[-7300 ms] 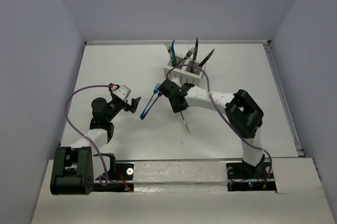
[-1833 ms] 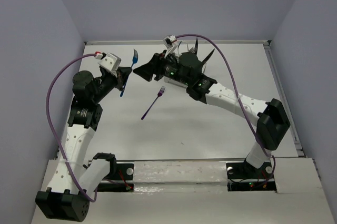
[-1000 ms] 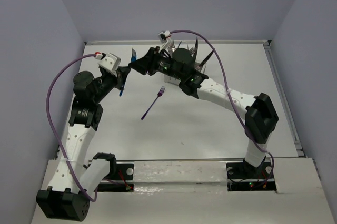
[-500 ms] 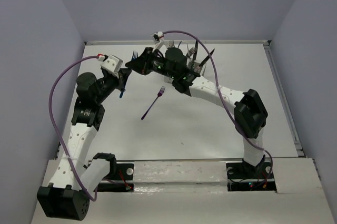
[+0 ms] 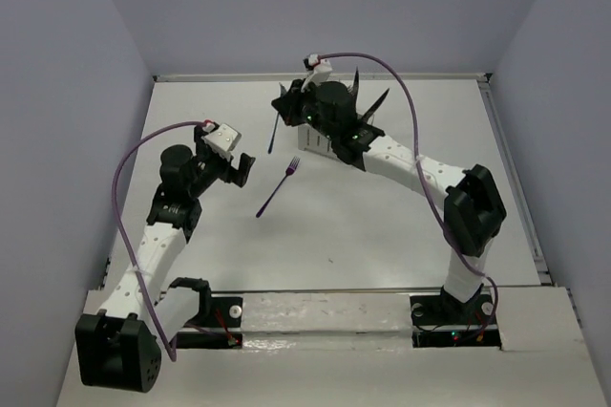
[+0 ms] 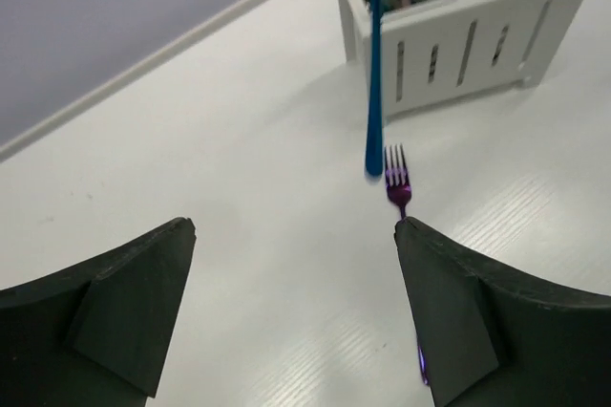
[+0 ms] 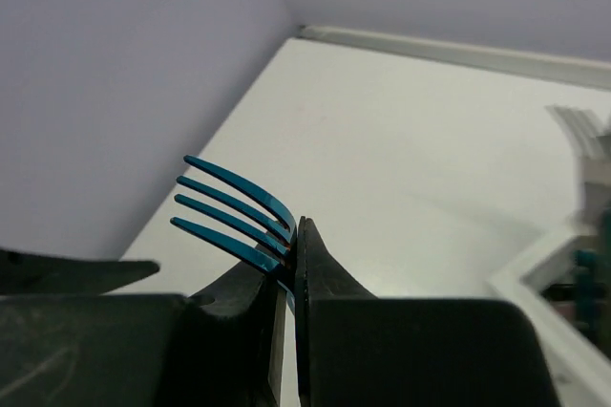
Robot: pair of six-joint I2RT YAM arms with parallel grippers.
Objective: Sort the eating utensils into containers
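Right gripper [image 7: 293, 238] clamps blue fork [image 6: 374, 73], apparently just behind tines.

Dark right gripper [image 7: 292, 235] pinching a teal fork [image 7: 234, 208] by its neck, four tines curving toward ten o'clock, white table [image 7: 401, 130] behind, blurred white caddy [image 7: 558, 278] at four o'clock, lilac wall [image 7: 115, 73] at ten o'clock.
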